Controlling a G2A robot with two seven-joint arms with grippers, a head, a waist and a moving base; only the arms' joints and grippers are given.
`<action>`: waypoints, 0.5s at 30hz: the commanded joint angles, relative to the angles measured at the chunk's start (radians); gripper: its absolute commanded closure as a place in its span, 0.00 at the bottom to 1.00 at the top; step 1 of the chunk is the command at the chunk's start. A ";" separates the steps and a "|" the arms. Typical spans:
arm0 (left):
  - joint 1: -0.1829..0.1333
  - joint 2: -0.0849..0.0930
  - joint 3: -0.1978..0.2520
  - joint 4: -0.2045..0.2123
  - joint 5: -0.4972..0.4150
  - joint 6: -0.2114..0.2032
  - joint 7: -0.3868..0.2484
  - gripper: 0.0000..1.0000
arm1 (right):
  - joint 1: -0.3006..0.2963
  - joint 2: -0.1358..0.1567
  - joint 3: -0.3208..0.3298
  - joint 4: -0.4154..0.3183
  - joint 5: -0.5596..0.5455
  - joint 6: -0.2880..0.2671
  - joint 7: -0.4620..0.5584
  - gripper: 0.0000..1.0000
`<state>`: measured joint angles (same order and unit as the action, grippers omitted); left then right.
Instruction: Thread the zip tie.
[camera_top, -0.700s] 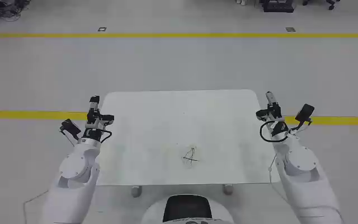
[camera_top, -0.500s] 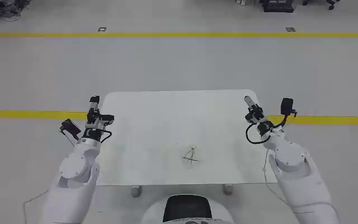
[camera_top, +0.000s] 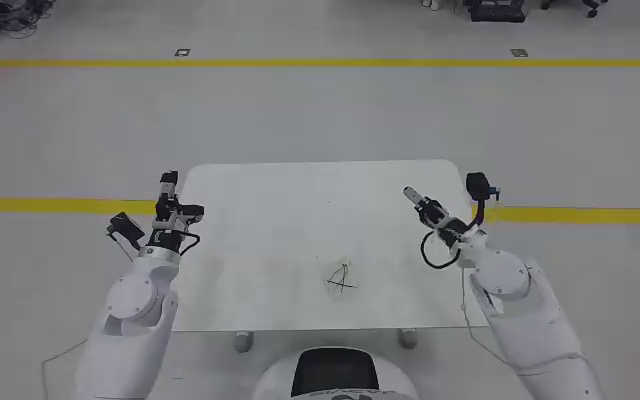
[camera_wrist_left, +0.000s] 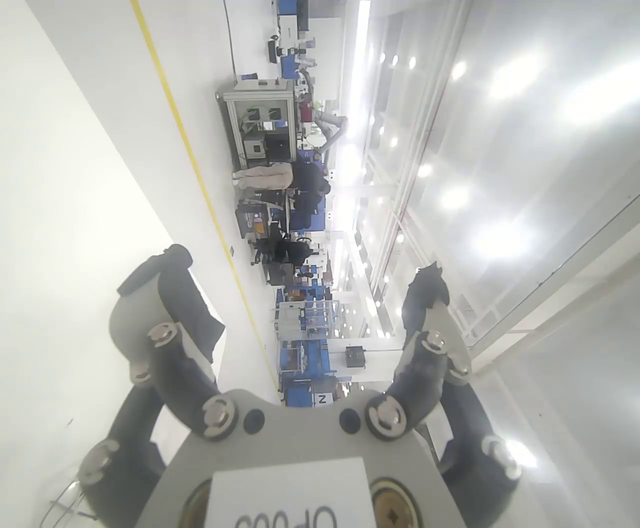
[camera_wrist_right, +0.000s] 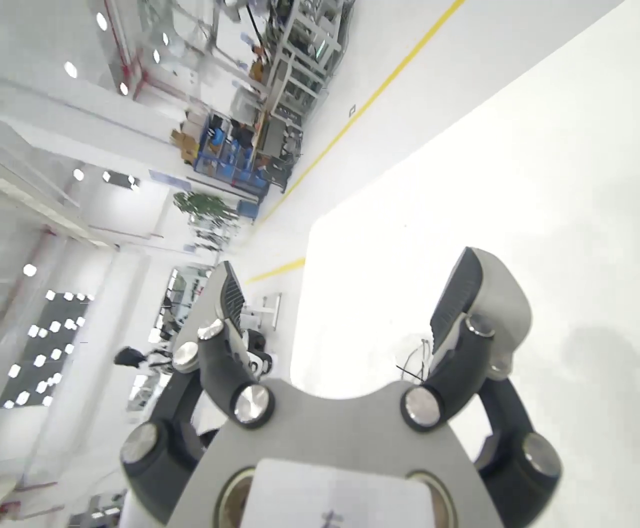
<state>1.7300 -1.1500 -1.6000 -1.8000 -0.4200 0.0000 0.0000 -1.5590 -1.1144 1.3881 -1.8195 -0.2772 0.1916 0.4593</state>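
Checking top view first: zip tie (camera_top: 341, 279) lies flat on the bench (camera_top: 270, 220), close to the near edge, slightly toward the right edge from the middle. It reads as thin black strands crossing. The longest runs roughly near edge to far edge, and a shorter one cuts across it. We can't tell head from tail at this scale.

Right hand (camera_top: 411, 193) hangs over the bench's right part, pointing toward the far-left corner. Left hand (camera_top: 168, 184) sits off the left edge. From the right hand, the tie lies back toward the near edge and inward toward the middle. Right is clearly the nearer arm, so we judge it takes the first pick.

Left wrist view: left hand (camera_wrist_left: 300, 272) has its jaws spread wide with nothing between them, and it's aimed out at the hall rather than at the tie.

Right wrist view: right hand (camera_wrist_right: 347, 267) is also spread wide and empty. Zip tie (camera_wrist_right: 414, 357) shows on the bench (camera_wrist_right: 450, 175), low beside one finger (camera_wrist_right: 460, 295) and apart from it, well behind the fingertips. We reckon the hand needs to come back toward the near edge, tip down, and set its jaws across the long strand. Threading not started.
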 joint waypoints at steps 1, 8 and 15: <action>0.000 0.000 0.000 0.000 0.000 0.000 0.000 0.00 | 0.043 0.002 -0.031 0.002 -0.096 0.025 0.076 0.00; 0.000 0.000 0.000 0.000 0.000 0.000 0.000 0.00 | 0.219 -0.005 -0.219 0.082 -0.329 0.100 0.316 0.00; 0.000 0.000 0.000 0.000 0.000 0.000 0.000 0.00 | 0.272 -0.014 -0.299 0.139 -0.365 0.083 0.397 0.00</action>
<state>1.7300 -1.1500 -1.6000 -1.8000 -0.4200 0.0000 0.0000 -1.2860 -1.1286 1.0870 -1.6791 -0.6433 0.2740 0.8578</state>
